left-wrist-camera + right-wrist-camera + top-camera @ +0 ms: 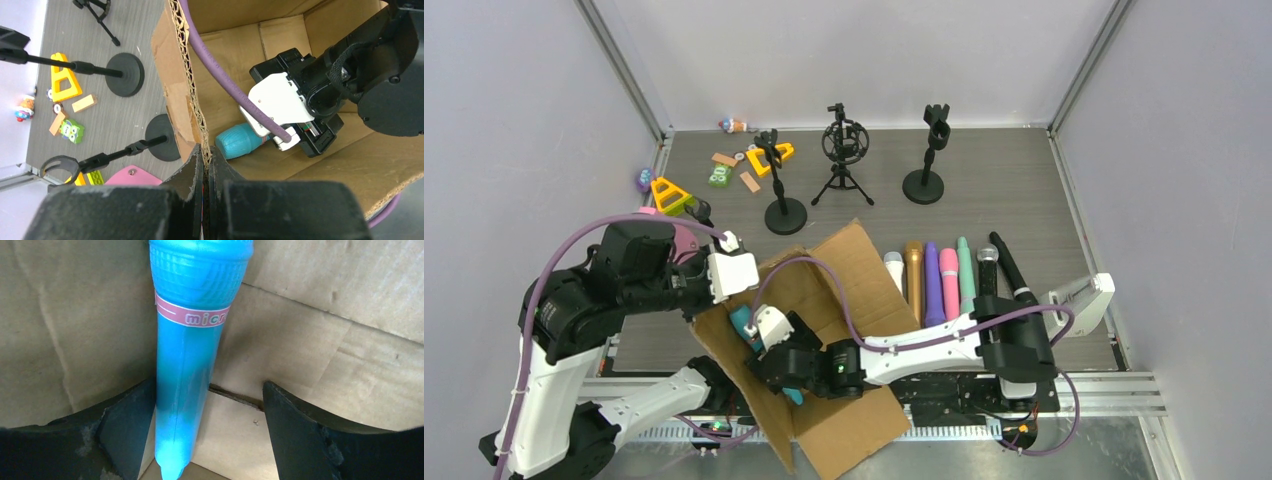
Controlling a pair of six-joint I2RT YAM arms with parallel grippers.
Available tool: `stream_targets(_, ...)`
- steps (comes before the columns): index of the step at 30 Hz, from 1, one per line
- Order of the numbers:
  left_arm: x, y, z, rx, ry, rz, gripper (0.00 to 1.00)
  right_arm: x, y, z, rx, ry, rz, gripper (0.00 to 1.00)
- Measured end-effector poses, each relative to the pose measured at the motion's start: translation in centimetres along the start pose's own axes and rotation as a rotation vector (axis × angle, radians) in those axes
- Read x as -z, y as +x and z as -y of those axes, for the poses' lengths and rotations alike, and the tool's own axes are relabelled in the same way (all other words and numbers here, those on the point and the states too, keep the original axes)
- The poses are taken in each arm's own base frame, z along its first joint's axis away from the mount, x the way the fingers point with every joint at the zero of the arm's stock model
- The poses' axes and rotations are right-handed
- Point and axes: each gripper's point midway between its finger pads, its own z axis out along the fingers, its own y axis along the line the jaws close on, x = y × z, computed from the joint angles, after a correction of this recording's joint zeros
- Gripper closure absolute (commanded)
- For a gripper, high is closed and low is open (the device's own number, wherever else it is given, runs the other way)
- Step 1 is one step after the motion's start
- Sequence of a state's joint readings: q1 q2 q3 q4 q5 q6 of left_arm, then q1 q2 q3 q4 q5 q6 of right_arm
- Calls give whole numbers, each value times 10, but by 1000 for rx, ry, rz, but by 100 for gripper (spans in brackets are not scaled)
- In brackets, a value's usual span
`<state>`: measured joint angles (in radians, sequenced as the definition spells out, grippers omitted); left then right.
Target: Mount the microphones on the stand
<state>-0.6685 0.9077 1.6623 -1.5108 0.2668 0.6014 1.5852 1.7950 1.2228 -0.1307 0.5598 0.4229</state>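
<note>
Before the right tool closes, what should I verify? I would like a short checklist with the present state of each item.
1. Right tool open: ok.
2. Cyan plastic microphone between its fingers: ok.
3. Microphone centred in the gap: not ok, it lies nearer one finger.
4. Left tool shut on the wall of the brown cardboard box: ok.
5. Purple cable clear of the lift: cannot tell.
6. Black round-base stand empty: ok.
</note>
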Motion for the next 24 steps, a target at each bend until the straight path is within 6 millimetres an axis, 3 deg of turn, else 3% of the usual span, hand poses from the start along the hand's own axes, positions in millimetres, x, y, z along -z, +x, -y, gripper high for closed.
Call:
stream_targets(9, 1, 8, 1, 13, -1, -42, 100, -21, 6, -2, -16, 79, -21, 45)
stream_targets(18, 2, 1, 0, 21, 7, -24, 100, -19, 6, 11, -52, 165, -18, 57)
stream_targets(24, 2, -1, 1, 20, 14, -17, 100, -17, 6, 12, -56, 176, -23, 92)
